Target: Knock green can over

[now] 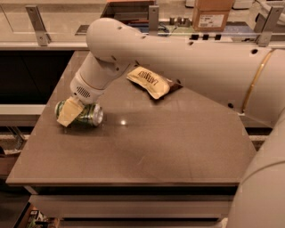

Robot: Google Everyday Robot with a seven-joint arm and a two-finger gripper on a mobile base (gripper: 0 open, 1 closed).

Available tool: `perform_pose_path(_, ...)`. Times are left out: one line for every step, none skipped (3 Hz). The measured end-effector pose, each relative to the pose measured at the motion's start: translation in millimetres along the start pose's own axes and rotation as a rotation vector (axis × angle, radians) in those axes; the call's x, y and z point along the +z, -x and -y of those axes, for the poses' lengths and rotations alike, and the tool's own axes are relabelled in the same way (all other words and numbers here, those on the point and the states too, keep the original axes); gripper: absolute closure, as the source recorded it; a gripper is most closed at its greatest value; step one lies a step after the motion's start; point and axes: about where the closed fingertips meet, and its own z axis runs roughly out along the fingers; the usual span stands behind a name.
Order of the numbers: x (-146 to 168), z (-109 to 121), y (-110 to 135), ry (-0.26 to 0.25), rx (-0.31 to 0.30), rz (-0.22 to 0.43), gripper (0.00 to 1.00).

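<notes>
Short pale-green soda can (88, 115) is down on its side on the brown flat tabletop (156, 147), near the table's left edge and about midway front to back. Its long axis runs roughly left-right, and the silvery end faces right, toward the middle of the table.

Gripper (69, 111) sits right on top of the can. Its beige tip lies across the left half of the can body and covers it. It's touching the can as far as I can see. Can't tell from here whether the gripper is open or closed, or whether it actually has a grip on the can.

The thick white robot arm (187, 58) comes in from the right side, crosses above the back half of the table, bends at a round joint and drops down-left to the wrist over the can.

1 other item on the table: a crinkled yellow-and-brown snack bag (149, 82), lying flat toward the back, partly under the arm and well apart from the can.

Cardboard box (212, 12) sits on the counter behind the table.
</notes>
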Motion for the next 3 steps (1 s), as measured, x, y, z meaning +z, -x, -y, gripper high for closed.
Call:
perform_pose_path(9.1, 1.5, 2.1, -0.014, -0.01, -0.024, 1.0)
perform_pose_path(5.1, 1.0, 5.1, -0.014, -0.01, -0.024, 0.82)
perform_pose_path(4.8, -0.4, 5.9, -0.014, -0.013, -0.024, 0.59)
